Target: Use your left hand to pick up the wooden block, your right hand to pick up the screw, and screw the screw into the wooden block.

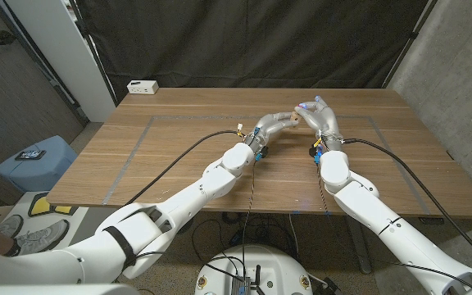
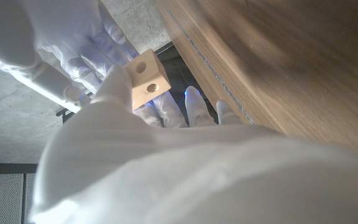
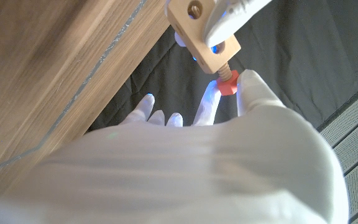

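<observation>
Both hands meet above the middle of the table's far half. My left hand grips the pale wooden block, which has round holes in its faces. A screw with a red head sticks out of one face of the block, its threaded shaft partly inside. My right hand pinches the red head between two fingertips; the other fingers are spread. The same hand appears behind the block as right hand in the left wrist view. In the head view the block is visible between the hands.
A white box lies at the wooden table's far left corner. Grey tape lines mark a rectangle on the tabletop. A blue bin stands on the floor to the left. Black curtain hangs behind.
</observation>
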{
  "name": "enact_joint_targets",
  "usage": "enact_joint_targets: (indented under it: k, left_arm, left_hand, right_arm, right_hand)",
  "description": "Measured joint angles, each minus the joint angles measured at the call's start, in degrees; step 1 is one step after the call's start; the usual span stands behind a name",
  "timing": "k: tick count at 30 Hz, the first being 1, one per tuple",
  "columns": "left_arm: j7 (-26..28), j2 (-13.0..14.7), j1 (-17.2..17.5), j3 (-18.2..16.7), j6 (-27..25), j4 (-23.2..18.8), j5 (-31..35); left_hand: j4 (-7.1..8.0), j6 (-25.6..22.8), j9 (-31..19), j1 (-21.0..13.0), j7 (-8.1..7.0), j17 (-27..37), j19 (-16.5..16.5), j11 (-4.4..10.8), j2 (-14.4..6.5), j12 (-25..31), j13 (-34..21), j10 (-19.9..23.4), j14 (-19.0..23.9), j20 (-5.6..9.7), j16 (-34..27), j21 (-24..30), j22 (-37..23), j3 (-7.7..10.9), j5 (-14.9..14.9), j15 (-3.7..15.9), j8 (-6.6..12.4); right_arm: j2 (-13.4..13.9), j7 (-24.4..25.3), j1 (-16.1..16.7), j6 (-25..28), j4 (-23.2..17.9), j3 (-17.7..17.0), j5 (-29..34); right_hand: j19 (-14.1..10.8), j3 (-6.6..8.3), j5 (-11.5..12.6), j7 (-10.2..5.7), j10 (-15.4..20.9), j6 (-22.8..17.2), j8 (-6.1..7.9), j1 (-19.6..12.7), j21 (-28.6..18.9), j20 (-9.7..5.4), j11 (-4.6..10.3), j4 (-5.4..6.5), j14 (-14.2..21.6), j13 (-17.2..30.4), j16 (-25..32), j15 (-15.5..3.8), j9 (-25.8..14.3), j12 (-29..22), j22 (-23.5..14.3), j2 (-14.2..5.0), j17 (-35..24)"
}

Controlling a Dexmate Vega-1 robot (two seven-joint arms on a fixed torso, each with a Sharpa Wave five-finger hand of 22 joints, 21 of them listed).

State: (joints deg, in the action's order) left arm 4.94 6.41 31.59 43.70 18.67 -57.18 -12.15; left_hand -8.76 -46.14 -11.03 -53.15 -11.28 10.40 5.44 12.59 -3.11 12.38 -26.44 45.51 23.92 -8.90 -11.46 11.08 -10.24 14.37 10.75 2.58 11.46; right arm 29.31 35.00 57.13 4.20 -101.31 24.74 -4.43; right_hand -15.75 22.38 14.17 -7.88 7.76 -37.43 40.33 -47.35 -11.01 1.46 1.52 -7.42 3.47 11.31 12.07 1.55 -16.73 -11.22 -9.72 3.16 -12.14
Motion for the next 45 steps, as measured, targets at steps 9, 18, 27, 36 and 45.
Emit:
enact_joint_targets:
  k: [9,18,27,36,45]
  left_arm:
    - [-0.02,-0.24,-0.22,0.07,0.11,0.46,-0.01]
    - [0.06,-0.31,-0.24,0.1,0.11,0.48,-0.01]
    - [0.23,-0.32,-0.15,0.13,0.11,0.27,-0.01]
    - [0.37,-0.24,0.16,0.13,-0.18,-0.17,-0.07]
    - [0.39,-0.23,0.25,0.0,-0.25,-0.25,-0.29]
  left_hand:
    - [0.11,0.1,-0.05,-0.39,0.09,0.0,0.0,-0.01,-0.39,-0.01,0.04,-0.01,0.0,0.0,0.0,0.0,0.0,0.11,0.0,0.0,0.01]
    - [0.13,0.11,-0.04,-0.38,0.1,0.0,0.0,-0.01,-0.37,-0.02,-0.13,-0.01,0.0,0.0,0.0,0.0,0.0,0.13,0.07,0.0,-0.01]
    - [0.13,0.21,-0.02,-0.37,0.2,0.01,0.0,-0.01,-0.37,-0.02,-0.33,-0.01,0.0,0.0,0.0,0.0,0.0,0.13,0.07,0.0,-0.02]
    - [0.13,0.22,0.0,-0.37,0.21,0.01,0.0,-0.2,-0.37,-0.02,-0.32,-0.2,0.0,0.0,0.0,0.0,0.0,0.13,0.06,0.0,-0.08]
    - [0.1,0.47,-0.05,-0.61,0.15,0.01,0.0,0.01,-0.61,-0.06,-0.29,-0.42,-0.22,0.0,0.0,0.0,0.0,0.11,0.06,-0.22,0.0]
  right_arm:
    - [0.16,-0.19,-0.03,-0.08,0.07,-0.01,-0.17]
    - [0.33,-0.27,0.01,-0.18,0.08,-0.05,-0.27]
    - [0.5,-0.33,0.25,-0.33,-0.01,-0.09,-0.32]
    - [0.57,-0.34,0.48,-0.39,-0.23,-0.15,-0.34]
    - [0.57,-0.08,0.54,-0.53,-0.33,-0.16,-0.02]
  right_hand:
    - [0.0,-0.16,0.24,-0.09,-0.32,0.54,-0.28,0.45,0.0,0.0,-0.3,0.16,-0.22,0.0,0.0,0.21,0.26,0.0,0.0,-0.45,0.0]
    - [0.21,-0.4,0.46,0.01,-0.52,1.25,-0.72,0.74,0.0,0.21,-0.09,-0.08,-0.21,0.3,0.0,0.2,0.52,0.0,0.0,-0.16,0.01]
    - [0.3,-0.4,0.46,0.1,-0.77,1.94,-0.94,1.12,0.0,0.3,-0.34,-0.08,-0.42,0.3,0.0,0.41,0.79,-0.01,0.0,-0.54,0.01]
    - [0.3,-0.79,0.67,0.1,-1.25,1.94,-0.94,1.12,0.0,0.3,-0.19,-0.16,-0.41,0.3,0.0,0.4,0.79,-0.01,0.0,-0.54,0.01]
    - [0.3,-0.8,0.89,-0.43,-1.23,1.41,-0.94,1.12,0.0,0.3,-0.18,-0.15,-0.41,0.29,0.0,0.4,1.11,-0.01,0.0,-0.54,0.01]
